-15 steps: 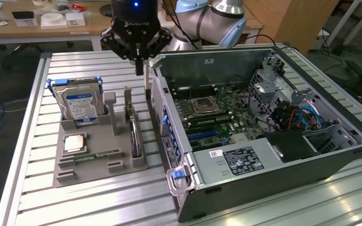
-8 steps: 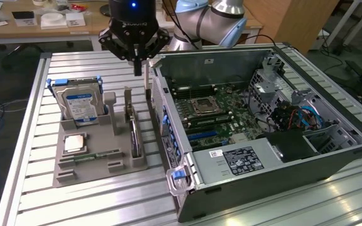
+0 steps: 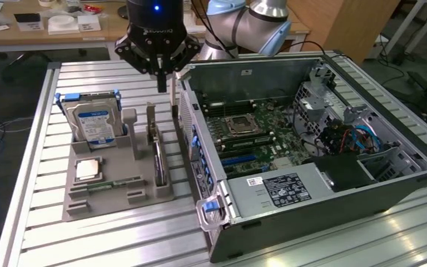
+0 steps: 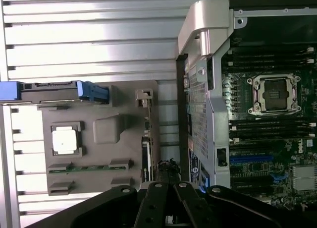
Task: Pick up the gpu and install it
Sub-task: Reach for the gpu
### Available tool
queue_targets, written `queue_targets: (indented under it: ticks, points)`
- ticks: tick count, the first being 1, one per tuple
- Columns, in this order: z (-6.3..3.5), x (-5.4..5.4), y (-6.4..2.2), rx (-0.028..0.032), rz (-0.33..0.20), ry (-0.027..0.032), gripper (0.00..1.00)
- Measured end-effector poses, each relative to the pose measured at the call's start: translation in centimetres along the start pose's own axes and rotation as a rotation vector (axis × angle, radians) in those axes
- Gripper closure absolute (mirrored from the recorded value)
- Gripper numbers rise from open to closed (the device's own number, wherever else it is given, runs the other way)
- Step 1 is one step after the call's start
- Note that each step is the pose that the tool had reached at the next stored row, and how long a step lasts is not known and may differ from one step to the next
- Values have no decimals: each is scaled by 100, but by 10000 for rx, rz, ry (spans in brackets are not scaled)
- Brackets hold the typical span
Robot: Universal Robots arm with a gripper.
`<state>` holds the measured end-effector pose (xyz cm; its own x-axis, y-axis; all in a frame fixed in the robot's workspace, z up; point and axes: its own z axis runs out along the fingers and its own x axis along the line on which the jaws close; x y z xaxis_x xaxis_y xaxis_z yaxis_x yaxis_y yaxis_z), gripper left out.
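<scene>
The tool (image 3: pixel 162 88), its fingers shut, hangs over the gpu (image 3: pixel 158 158) standing edge-on in the rack (image 3: pixel 113 194); misaligned, it could knock the thin card askew.

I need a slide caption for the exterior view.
Pincer poised above the gpu standing in its grey holder, beside the open computer case.

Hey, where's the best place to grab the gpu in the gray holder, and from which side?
Probably its exposed top edge, from straight above. The gpu stands on edge in the gray holder with its lower edge seated in a slot, leaving its thin upper part free.
</scene>
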<state>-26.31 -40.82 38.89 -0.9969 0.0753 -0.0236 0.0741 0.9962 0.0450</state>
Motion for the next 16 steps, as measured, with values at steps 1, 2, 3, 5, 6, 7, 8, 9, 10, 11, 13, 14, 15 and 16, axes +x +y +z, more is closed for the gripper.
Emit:
queue_targets:
  ticks: [1,2,3,5,6,7,8,9,10,11,13,14,15,16]
  points:
    - [0,1,-7,0,0,0,89]
    - [-1,2,-13,0,1,0,89]
    - [-1,2,-15,1,1,0,89]
    - [-1,2,-15,1,2,0,89]
    - [-1,2,-15,0,1,0,89]
    - [-1,2,-15,0,1,0,89]
    - [-1,2,-15,1,1,0,89]
    - [-1,2,-17,0,0,1,89]
    - [-1,1,-25,0,-2,1,89]
    - [-2,0,-36,1,-1,1,89]
    - [-3,-2,-67,0,0,1,89]
    - [-4,-2,-86,1,0,1,89]
    - [-5,-3,-105,0,0,1,89]
    - [-6,-2,-125,1,0,1,89]
